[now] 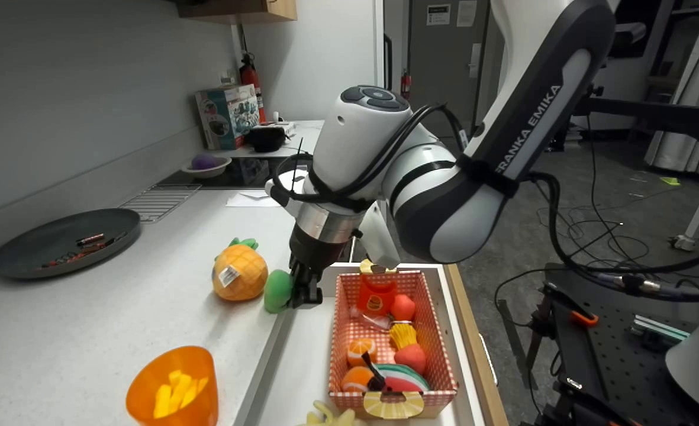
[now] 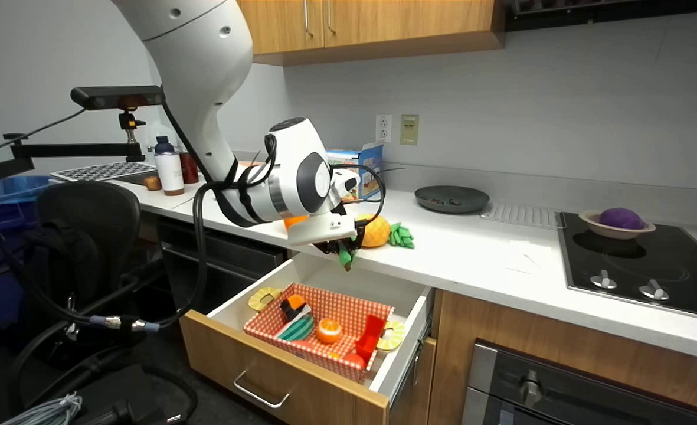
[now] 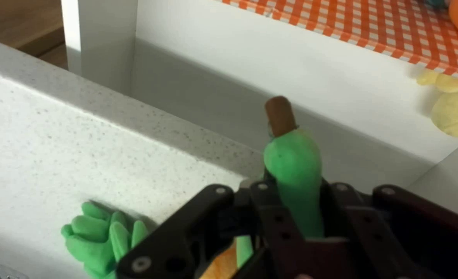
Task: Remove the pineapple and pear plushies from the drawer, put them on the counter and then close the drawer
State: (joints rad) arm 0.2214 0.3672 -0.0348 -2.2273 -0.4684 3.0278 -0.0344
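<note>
The green pear plushie [image 1: 277, 290] is held in my gripper [image 1: 302, 291] at the counter's edge over the open drawer. The wrist view shows the pear [image 3: 294, 155] between the fingers, its brown stem pointing out over the drawer [image 3: 190, 81]. I cannot tell if the pear touches the counter. The pineapple plushie [image 1: 240, 274] lies on the white counter [image 1: 219, 331] close beside the pear. It shows behind the gripper in an exterior view [image 2: 376, 231], and its green leaves show in the wrist view [image 3: 97, 238]. The drawer [image 2: 318, 386] is pulled out.
A red-checked basket [image 2: 318, 295] with toy food stands in the drawer. A yellow plush thing [image 1: 328, 417] lies beside it. On the counter are an orange cup [image 1: 174, 384], a dark pan [image 1: 68, 242] and a wire rack [image 1: 160, 201].
</note>
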